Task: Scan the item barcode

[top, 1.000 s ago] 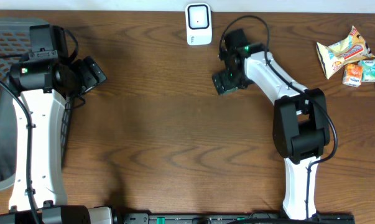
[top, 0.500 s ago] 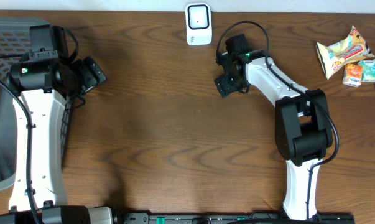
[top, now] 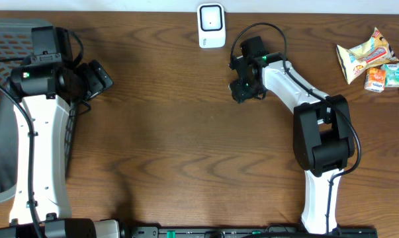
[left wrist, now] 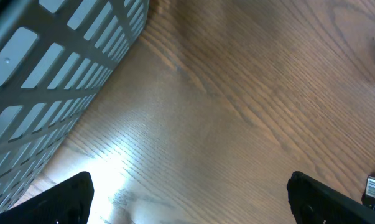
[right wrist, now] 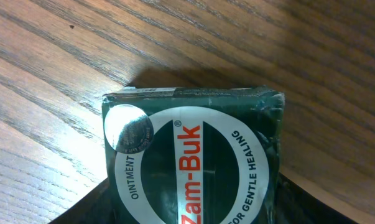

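Left gripper (top: 98,77) hangs empty, jaws spread wide, over the wooden table (top: 173,152) just beside a grey mesh basket (top: 0,39). A white scanner (top: 211,25) stands at the far edge. Right gripper (top: 243,91) straddles the dark green Zam-Buk box (right wrist: 193,155) lying near the scanner; whether it is squeezing the box is unclear. Snack packets (top: 374,59) lie far right.

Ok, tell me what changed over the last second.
The right pincer turned and settled over the Zam-Buk box, its jaws narrowing around it; whether it grips yet is unclear. The left pincer, scanner and snack packets stayed put.
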Controlling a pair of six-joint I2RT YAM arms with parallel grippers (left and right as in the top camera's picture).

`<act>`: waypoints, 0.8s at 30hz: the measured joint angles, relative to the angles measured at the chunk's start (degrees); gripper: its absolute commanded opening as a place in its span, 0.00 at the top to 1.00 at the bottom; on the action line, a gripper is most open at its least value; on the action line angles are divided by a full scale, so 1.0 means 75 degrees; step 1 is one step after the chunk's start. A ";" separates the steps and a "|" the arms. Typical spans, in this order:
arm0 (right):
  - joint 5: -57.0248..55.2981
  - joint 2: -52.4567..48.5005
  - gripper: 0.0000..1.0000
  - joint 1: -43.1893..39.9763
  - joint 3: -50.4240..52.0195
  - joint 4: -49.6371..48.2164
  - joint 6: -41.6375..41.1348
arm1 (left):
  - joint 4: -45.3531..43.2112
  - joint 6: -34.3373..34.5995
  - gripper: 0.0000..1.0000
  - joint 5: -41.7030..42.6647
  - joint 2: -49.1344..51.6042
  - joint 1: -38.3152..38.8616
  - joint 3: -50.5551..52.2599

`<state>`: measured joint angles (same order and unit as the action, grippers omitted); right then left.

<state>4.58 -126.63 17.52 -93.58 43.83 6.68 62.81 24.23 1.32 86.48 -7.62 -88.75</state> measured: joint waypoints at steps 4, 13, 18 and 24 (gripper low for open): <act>0.0020 0.0003 0.41 0.0000 0.0000 0.0009 -0.0041 | 0.0000 0.0000 0.02 0.0000 0.0000 0.0000 0.0000; 0.0516 0.0085 0.43 0.0000 0.0000 0.0280 -0.0134 | 0.0000 0.0000 0.02 0.0000 0.0000 0.0000 0.0000; 0.1332 0.0391 0.43 -0.0044 0.0023 0.0434 -0.0172 | 0.0000 0.0000 0.02 0.0000 0.0000 0.0000 0.0000; 0.3448 0.1099 0.44 -0.0420 0.0032 0.0437 -0.0192 | 0.0000 0.0000 0.02 0.0000 0.0000 0.0000 0.0000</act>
<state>30.44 -118.39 14.37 -93.34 47.11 5.23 62.81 24.23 1.32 86.48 -7.62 -88.75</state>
